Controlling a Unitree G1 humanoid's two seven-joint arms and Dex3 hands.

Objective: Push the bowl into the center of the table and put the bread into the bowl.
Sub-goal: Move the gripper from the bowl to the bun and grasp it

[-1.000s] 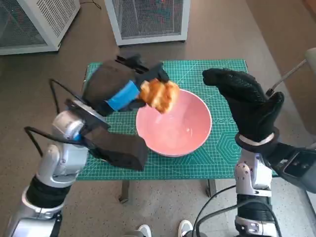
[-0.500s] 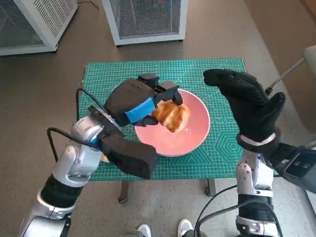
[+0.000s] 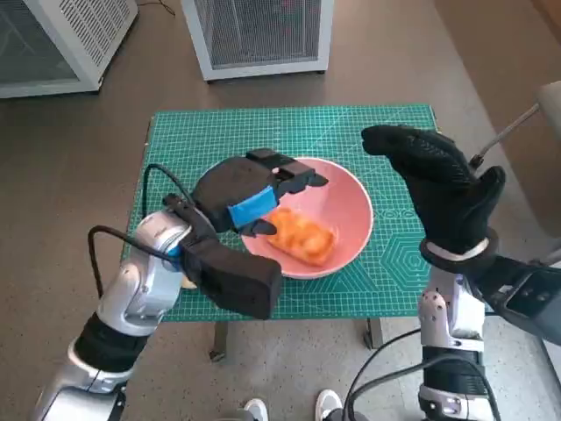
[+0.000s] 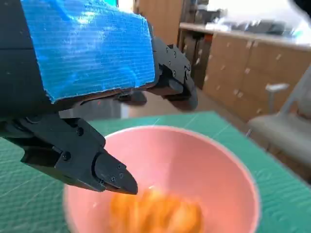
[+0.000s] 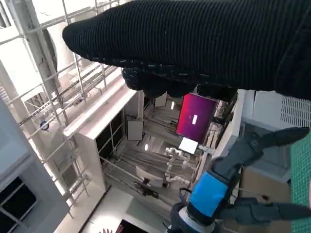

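The pink bowl [image 3: 342, 206] sits near the middle of the green cutting mat [image 3: 210, 140]. The golden bread [image 3: 302, 235] lies inside it, blurred, toward the near-left side. My left hand [image 3: 250, 189], black with blue tape, hovers over the bowl's left rim with fingers spread and nothing in them. In the left wrist view the bread [image 4: 155, 213] lies in the bowl [image 4: 214, 160] just below the fingers [image 4: 112, 174] of the left hand [image 4: 97, 111]. My right hand [image 3: 438, 184], gloved, is raised beside the bowl's right side, fingers apart, touching nothing.
White mesh cabinets [image 3: 254, 35] stand on the floor behind the table. A chair part [image 3: 535, 114] shows at the right edge. A person's shoes [image 3: 289, 410] are at the near table edge. The right wrist view, under the right hand [image 5: 194, 43], looks up at shelving and shows my left hand [image 5: 233, 194].
The left hand carried the bread rightward over the bowl, then let it go; the bread has dropped into the bowl. The right hand has stayed still.
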